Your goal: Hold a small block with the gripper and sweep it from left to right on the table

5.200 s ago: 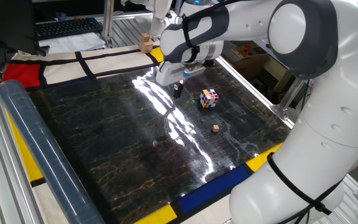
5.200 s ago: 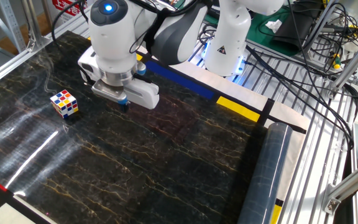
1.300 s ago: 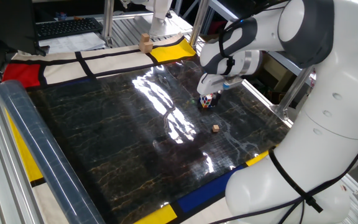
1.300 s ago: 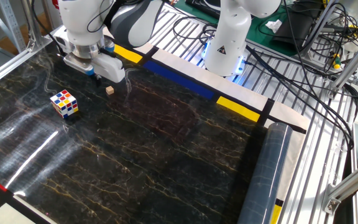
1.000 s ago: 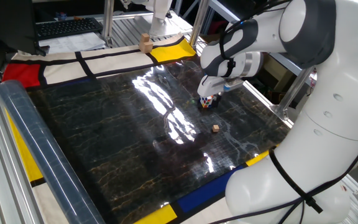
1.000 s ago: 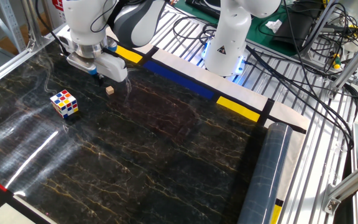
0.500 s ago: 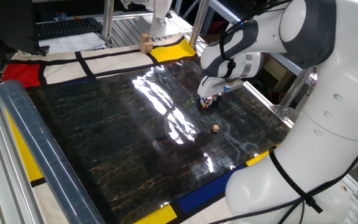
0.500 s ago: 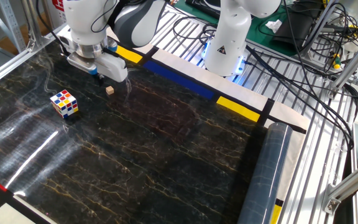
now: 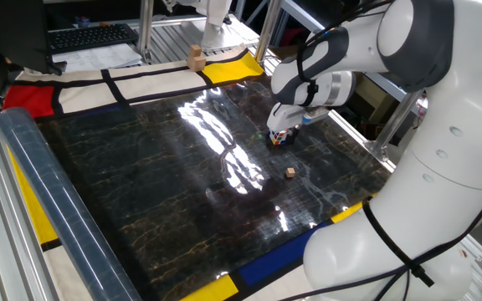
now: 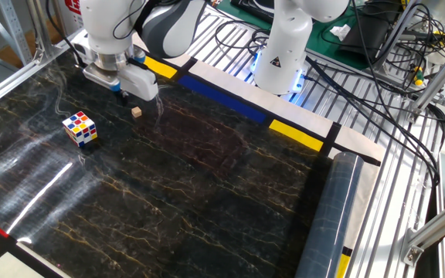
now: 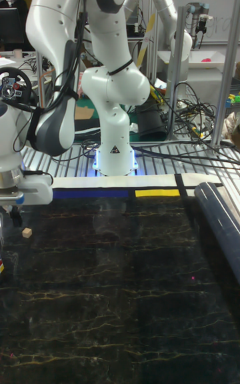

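Our end effector (image 10: 119, 90) hangs low over the counter (image 10: 207, 201), holding nothing; its fingers are shut. Nearest it lies the small block (image 10: 136, 112), loose on the counter just beside the fingers and apart from them. We judge that a descent slightly off line could nudge the block away or tip it. Farther off, the puzzle cube (image 10: 79, 128) sits close enough that a wide swing might knock it. From the first fixed view the cube is partly hidden behind the wrist.
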Tool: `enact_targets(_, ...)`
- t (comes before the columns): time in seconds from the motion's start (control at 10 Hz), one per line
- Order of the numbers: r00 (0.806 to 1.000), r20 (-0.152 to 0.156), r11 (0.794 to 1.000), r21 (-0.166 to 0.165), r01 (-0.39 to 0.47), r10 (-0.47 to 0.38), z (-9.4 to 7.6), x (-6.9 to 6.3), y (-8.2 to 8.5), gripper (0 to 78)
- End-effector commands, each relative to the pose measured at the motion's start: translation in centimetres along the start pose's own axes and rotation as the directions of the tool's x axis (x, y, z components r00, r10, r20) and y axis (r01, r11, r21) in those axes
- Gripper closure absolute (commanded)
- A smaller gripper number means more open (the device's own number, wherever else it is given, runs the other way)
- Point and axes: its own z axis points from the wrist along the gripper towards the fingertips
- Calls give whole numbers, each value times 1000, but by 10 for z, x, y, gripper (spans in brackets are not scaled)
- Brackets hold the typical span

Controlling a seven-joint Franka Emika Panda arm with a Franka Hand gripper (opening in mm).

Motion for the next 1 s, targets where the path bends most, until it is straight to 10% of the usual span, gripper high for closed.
enact_targets(0.1,1000,3,1000,5,4,-4,1,1,-9,776)
enact_targets(1.0,998,-63,999,-42,-11,8,6,7,-25,776)
